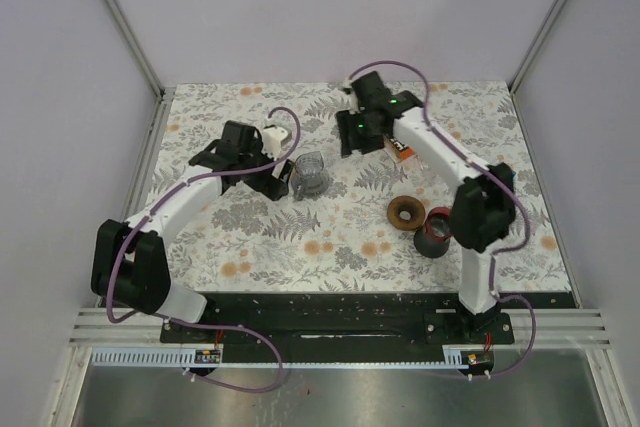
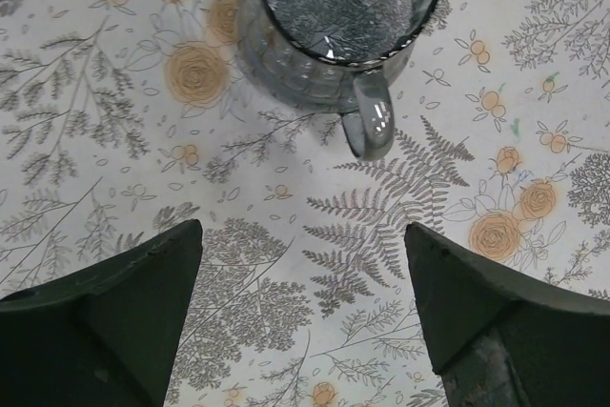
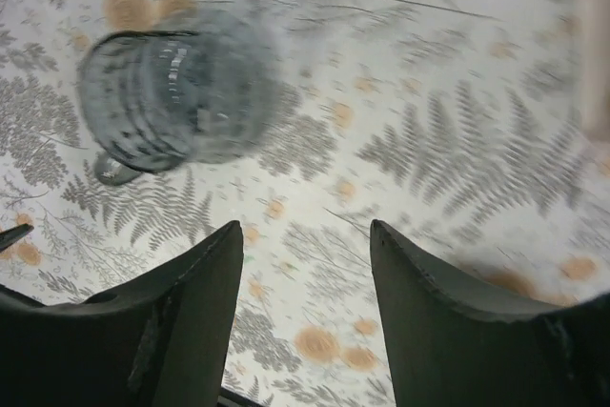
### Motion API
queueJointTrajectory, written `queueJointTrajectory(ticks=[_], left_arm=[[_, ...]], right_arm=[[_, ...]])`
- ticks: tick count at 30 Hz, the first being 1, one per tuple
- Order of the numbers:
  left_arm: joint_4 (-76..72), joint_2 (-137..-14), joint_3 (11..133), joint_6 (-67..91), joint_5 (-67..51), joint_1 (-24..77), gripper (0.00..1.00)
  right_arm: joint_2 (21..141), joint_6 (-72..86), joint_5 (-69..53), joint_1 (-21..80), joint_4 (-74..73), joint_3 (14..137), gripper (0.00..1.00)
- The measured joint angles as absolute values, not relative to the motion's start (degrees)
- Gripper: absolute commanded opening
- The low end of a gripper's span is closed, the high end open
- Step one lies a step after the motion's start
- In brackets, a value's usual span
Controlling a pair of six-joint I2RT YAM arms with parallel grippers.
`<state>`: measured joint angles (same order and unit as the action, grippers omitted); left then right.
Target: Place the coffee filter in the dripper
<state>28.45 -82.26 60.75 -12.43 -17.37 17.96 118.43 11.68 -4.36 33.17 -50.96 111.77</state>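
The dripper [image 1: 312, 173] is a grey ribbed glass cup with a handle, standing mid-table. It fills the top of the left wrist view [image 2: 334, 16] and shows blurred at the upper left of the right wrist view [image 3: 172, 92]. My left gripper [image 1: 284, 181] is open and empty just left of the dripper, its jaws wide over bare cloth [image 2: 303, 228]. My right gripper [image 1: 352, 139] is open and empty behind and right of the dripper [image 3: 305, 226].
An orange-brown packet [image 1: 403, 152] lies under the right forearm. A brown ring [image 1: 406, 211] and a dark cup with a red rim [image 1: 434, 234] sit at the right front. Grey walls bound the floral cloth [image 1: 300, 247] on three sides.
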Motion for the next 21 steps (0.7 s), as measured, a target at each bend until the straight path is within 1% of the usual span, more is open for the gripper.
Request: queueJointTrajectory(ticks=[4, 7, 10, 15, 21], left_arm=[[27.16, -85.03, 60.75, -12.16, -14.76, 22.79, 0.90], [25.34, -87.37, 60.75, -12.03, -11.86, 26.39, 0.89], [24.18, -90.21, 61.06, -11.97, -8.36, 28.62, 0.88], [22.65, -94.74, 62.30, -11.53, -1.15, 28.86, 0.88], [20.21, -95.48, 62.33, -11.77, 7.29, 28.47, 0.88]], right_arm=[[104.40, 12.73, -4.78, 23.18, -47.33, 97.54, 0.65], [98.61, 13.45, -4.12, 17.72, -45.12, 91.02, 0.65], [96.27, 13.80, -4.01, 17.43, -44.16, 85.95, 0.65], [96.18, 14.02, -4.01, 18.87, -45.28, 80.27, 0.62], [96.18, 15.44, -4.16, 18.96, -45.67, 76.16, 0.60]])
